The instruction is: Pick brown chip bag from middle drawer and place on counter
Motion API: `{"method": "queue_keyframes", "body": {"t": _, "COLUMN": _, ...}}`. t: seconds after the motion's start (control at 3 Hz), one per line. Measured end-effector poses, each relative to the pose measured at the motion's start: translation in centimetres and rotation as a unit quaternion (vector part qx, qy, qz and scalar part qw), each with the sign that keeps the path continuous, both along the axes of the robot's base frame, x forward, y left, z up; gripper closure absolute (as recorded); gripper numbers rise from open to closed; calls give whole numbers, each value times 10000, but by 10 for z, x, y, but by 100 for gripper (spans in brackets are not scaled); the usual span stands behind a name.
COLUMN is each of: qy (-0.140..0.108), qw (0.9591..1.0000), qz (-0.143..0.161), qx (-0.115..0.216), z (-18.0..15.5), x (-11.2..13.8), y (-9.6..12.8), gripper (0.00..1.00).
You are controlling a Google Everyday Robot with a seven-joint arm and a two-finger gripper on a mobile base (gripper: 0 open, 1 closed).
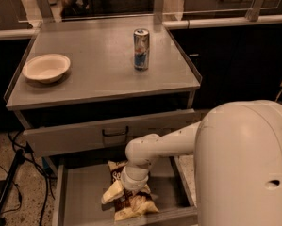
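Note:
The brown chip bag (127, 205) lies crumpled on the floor of the open middle drawer (81, 194), near its front middle. It has a dark middle and pale yellow ends. My gripper (134, 188) points down at a tilt into the drawer, right on top of the bag, and the white wrist hides it. The white arm reaches in from the right. The grey steel counter (98, 60) is above the drawers.
A slim silver-blue can (141, 49) stands on the counter at the back right. A pale bowl (46, 68) sits at its left. The upper drawer front (98, 134) with a dark handle juts out just above the arm. Black cables (8, 173) hang at the left.

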State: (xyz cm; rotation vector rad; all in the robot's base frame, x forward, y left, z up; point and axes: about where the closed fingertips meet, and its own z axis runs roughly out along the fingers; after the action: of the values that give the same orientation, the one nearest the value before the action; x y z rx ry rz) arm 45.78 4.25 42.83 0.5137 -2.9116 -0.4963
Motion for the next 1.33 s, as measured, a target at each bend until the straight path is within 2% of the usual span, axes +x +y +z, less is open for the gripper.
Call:
{"method": "queue_keyframes", "body": {"t": 0.33, "qy": -70, "qw": 9998, "qz": -178, "qx": -74, "z": -7, "x": 10, "y": 8, "gripper": 0}}
{"method": "queue_keyframes", "body": {"t": 0.67, "qy": -36, "qw": 9992, "qz": -338, "qx": -222, "z": -32, "x": 23, "y": 10, "gripper": 0}}
{"method": "queue_keyframes", "body": {"t": 1.0, "qy": 42, "qw": 9985, "qz": -420, "qx": -361, "z": -56, "x": 28, "y": 5, "gripper": 0}}
{"method": "queue_keyframes", "body": {"t": 1.33, "qy": 246, "qw": 9981, "qz": -463, "qx": -318, "z": -82, "x": 30, "y": -3, "gripper": 0}}
